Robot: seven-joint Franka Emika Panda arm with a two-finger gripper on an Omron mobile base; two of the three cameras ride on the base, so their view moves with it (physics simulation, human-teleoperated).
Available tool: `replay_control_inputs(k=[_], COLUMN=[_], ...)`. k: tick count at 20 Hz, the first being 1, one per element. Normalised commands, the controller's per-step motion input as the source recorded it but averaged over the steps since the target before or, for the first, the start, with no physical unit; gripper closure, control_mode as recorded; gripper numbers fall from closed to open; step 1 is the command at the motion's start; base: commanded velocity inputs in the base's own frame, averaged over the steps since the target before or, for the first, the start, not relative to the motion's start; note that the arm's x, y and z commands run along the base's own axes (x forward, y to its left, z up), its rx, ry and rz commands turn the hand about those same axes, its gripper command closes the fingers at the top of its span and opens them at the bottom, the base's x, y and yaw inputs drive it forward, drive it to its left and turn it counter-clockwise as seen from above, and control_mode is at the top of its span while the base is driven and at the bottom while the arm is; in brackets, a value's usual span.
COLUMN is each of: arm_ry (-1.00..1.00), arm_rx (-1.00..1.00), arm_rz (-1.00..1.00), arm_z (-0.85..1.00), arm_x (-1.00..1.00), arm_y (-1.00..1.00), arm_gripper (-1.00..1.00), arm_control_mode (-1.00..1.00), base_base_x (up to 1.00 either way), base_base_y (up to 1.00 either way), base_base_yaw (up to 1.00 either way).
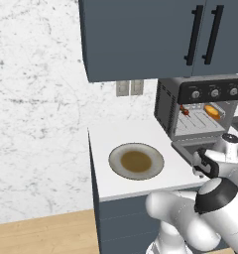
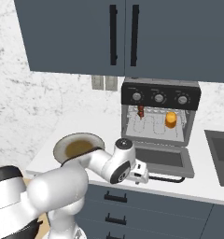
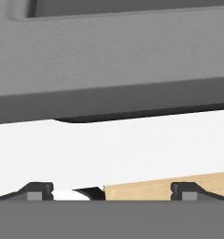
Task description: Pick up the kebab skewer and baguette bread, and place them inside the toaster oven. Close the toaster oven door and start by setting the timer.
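Now | two-finger pincer (image 3: 112,190): wide, holding nothing | dark grey drop-down toaster oven door (image 2: 161,159): lowered, just ahead | orange-golden stubby baguette (image 2: 170,118), dark red kebab skewer (image 2: 141,111): beyond, on boxy black toaster oven's (image 2: 160,95) rack

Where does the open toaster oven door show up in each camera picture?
Left base view: toaster oven door lies flat at right, partly behind the arm.
Right base view: door folded down at centre right, below the rack.
Hand view: door spans the top, seen from its front edge.
Shared landmark: white counter.
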Motion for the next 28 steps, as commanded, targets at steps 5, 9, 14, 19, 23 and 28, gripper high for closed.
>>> replay_control_inputs(k=[5,9,14,19,23,28], arm_ry=[0.0,-0.04,-0.06,-0.1,-0.13,-0.15], arm_rx=[-0.02,0.0,0.0,0.0,0.0,-0.01], arm_rz=[0.0,0.0,0.0,0.0,0.0,0.0], arm_z=[-0.12,-0.01,0.0,0.0,0.04,0.19], arm_x=[0.08,0.34,0.43,0.37,0.35,0.44], arm_y=[0.0,0.0,0.0,0.0,0.0,0.01], arm_gripper=[-1.0,-1.0,-1.0,-1.0,-1.0,-1.0], arm_control_mode=[-1.0,-1.0,-1.0,-1.0,-1.0,-1.0], base_base_x=[0.0,0.0,0.0,0.0,0.0,0.0], base_base_y=[0.0,0.0,0.0,0.0,0.0,0.0], base_base_yaw=[0.0,0.0,0.0,0.0,0.0,0.0])
